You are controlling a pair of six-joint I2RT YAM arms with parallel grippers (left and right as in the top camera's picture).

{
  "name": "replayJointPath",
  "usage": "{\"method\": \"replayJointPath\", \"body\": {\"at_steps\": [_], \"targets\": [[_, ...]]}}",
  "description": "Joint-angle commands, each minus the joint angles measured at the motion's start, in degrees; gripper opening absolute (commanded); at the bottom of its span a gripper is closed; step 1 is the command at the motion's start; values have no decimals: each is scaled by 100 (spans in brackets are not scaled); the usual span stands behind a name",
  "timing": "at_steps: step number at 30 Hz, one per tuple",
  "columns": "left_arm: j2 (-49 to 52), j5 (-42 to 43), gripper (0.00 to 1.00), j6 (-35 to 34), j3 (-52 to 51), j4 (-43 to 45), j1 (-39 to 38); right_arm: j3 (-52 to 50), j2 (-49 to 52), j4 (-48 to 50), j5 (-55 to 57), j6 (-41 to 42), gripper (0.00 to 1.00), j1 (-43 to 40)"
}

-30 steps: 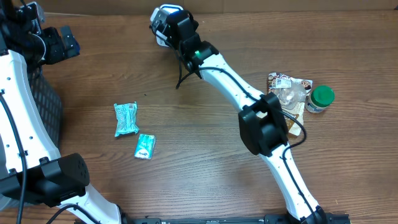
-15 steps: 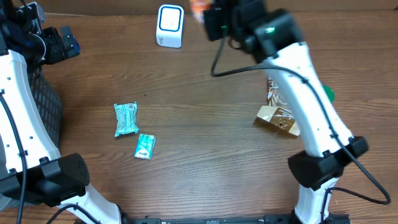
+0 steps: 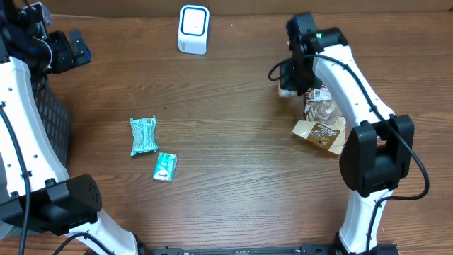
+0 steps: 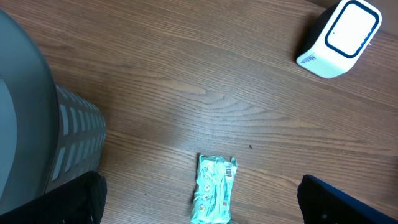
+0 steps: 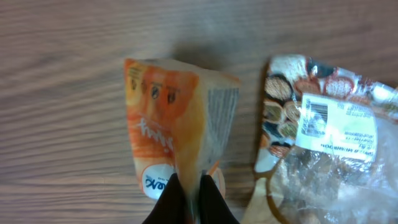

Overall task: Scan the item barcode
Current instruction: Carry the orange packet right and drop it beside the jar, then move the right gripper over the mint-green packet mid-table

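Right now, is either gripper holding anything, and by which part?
The right gripper pinches the orange packet by the edge at one end; the left gripper holds nothing.

The left arm holds jaws wide; the right arm stretches forward (jaws pinched shut).

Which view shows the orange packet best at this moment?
Right wrist: the orange packet sits mid-frame, pinched at its lower edge by the jaws, its print facing the camera. Overhead, the right arm hides nearly all of it. Left wrist does not show it.
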Motion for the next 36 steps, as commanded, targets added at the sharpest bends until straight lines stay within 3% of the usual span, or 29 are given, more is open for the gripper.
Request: {"method": "replayJointPath", "body": {"at_steps": [1,2,5,6,8,11,14,16,19,22,26,31,36], "targets": [[2,61,100,-39,35,20,-13,-321,-57,116,-46,85,11,-262],[2,61,100,-39,35,20,-13,-323,-59,74,-55,83,23,-328],[2,61,100,-39,35,20,-13,-313,-61,28,-39,83,37,-385],[2,61,100,-39,35,20,-13,-306,-61,4,-44,85,53,-407],[2,61,99,-39,35,20,-13,-210,-61,-107,-48,85,57,-409],[2,61,100,-39,35,20,-13,90,-70,-376,-382,83,57,-402],[2,61,100,-39,35,20,-13,448,-72,-555,-1698,79,48,-348],[2,61,100,-39,35,20,-13,514,-72,-509,-2813,-179,48,-227],[2,61,100,-42,35,20,-13,485,-68,-376,-3552,-466,49,70],[2,61,100,-39,35,20,-13,450,-52,-264,-3351,-459,54,662],[2,61,99,-39,35,20,-13,33,-37,308,-2931,164,54,1502],[2,61,100,-39,35,20,-13,-754,-31,1528,-2879,1128,46,2374],[2,61,100,-39,35,20,-13,-1379,-26,2664,-2826,1735,45,3016]]}}
